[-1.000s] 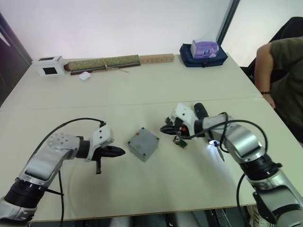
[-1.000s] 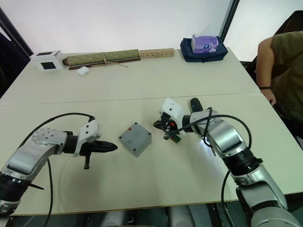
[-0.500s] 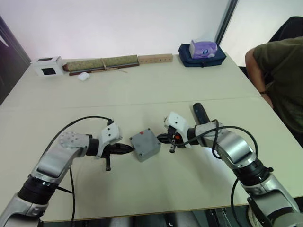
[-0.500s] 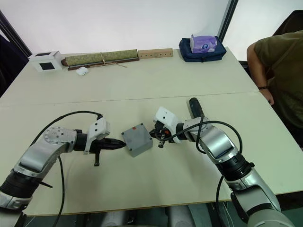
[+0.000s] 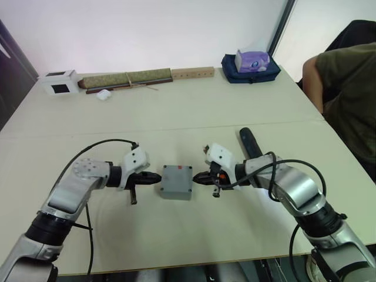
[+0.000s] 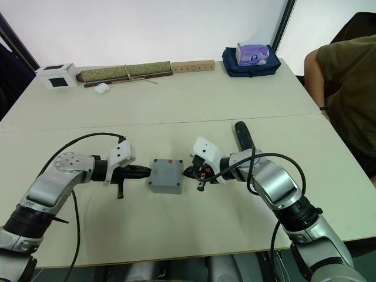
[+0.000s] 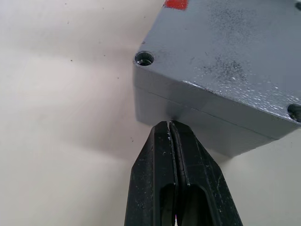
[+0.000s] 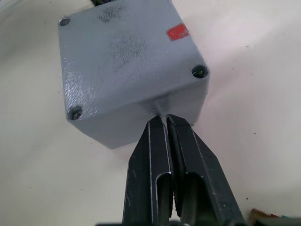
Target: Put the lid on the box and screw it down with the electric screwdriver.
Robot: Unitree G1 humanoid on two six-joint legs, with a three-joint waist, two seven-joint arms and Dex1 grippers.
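Observation:
The grey box (image 5: 175,187) stands mid-table with the lid (image 5: 177,174) seated on it, the red mark (image 8: 178,32) near one top edge. A seam between lid and box runs along the side wall (image 7: 207,123). My left gripper (image 5: 157,177) is shut, its tip touching the box's left side. My right gripper (image 5: 197,177) is shut too, its tip against the right side. Neither holds anything. The electric screwdriver (image 5: 248,143) lies on the table behind my right forearm.
Along the far edge lie a white carton with a black square (image 5: 59,82), a rolled mat (image 5: 126,78), a wooden block (image 5: 192,73) and a blue bag with a tissue box (image 5: 251,62). A person (image 5: 346,100) sits at the right.
Both grippers have closed in on the box from either side until their tips touch it. The box has turned from a diagonal stance to square between them.

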